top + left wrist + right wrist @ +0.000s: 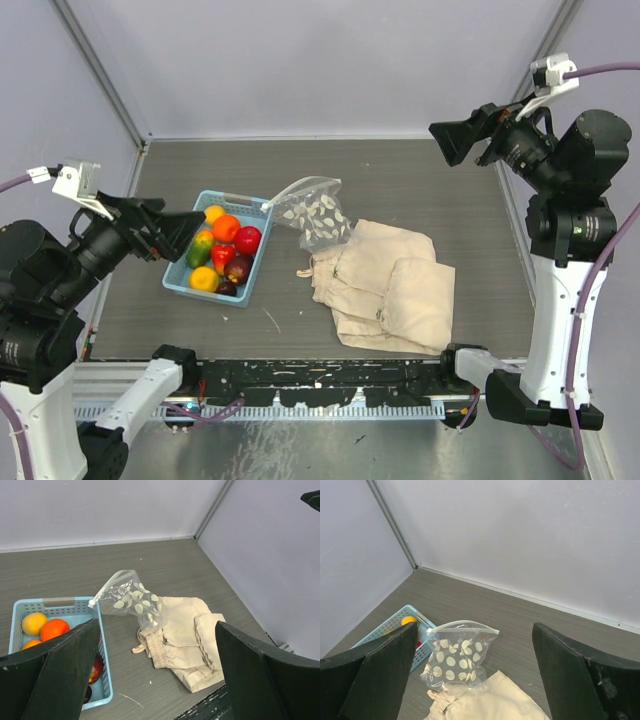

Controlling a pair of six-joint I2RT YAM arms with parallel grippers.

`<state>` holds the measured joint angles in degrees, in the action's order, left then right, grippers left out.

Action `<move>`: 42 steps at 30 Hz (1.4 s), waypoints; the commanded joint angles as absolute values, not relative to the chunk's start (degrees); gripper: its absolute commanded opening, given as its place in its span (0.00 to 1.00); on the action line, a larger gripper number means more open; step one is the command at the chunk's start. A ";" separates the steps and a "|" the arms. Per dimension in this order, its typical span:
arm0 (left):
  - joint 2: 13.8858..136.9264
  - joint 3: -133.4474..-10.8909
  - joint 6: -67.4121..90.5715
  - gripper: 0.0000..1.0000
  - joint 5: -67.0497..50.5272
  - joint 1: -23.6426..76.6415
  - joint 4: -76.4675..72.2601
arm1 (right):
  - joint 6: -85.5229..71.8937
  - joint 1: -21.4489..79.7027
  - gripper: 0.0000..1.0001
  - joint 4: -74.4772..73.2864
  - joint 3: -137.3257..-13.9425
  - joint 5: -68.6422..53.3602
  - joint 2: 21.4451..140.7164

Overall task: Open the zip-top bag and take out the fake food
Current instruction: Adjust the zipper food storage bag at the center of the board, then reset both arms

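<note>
1. The zip-top bag (315, 215) is made of thin, clear, crinkly film printed with white oval spots, with a zip strip along the mouth. It is puffed and roughly rectangular.
2. It is laid near the centre of the table (420, 190). The mouth end is pointed to 11 o'clock, at the basket's far right corner. The bottom end is rested on the cloth bag.
3. The mouth strip is bowed. Whether it is sealed cannot be told.
4. The fake food (225, 255) is seen as glossy rounded plastic pieces in yellow, orange, red, green and dark maroon. It is piled in the basket (243, 201) at 9 o'clock of the bag.
5. The basket is light blue, rectangular and slotted.
6. The cloth bag (390, 290) is beige, soft and wrinkled, at 4 o'clock of the zip-top bag.
7. The left gripper (190, 232) has matte black wedge fingers spread wide. It is empty and held over the basket's 9 o'clock side.
8. The right gripper (450, 140) is spread wide and empty, raised at 2 o'clock, well apart from the bag.
</note>
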<state>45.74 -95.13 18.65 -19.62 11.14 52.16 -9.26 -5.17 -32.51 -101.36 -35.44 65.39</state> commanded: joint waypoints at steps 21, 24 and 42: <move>43.59 -86.26 20.48 0.98 -25.93 11.25 47.54 | -3.64 -5.45 1.00 -37.48 -100.28 -31.49 61.59; 43.57 -85.89 20.51 0.98 -26.10 11.25 46.42 | -3.28 -5.45 1.00 -37.44 -99.89 -31.42 61.67; 43.53 -84.23 20.39 0.98 -26.64 11.25 45.15 | -2.33 -5.47 1.00 -37.45 -98.40 -32.18 61.05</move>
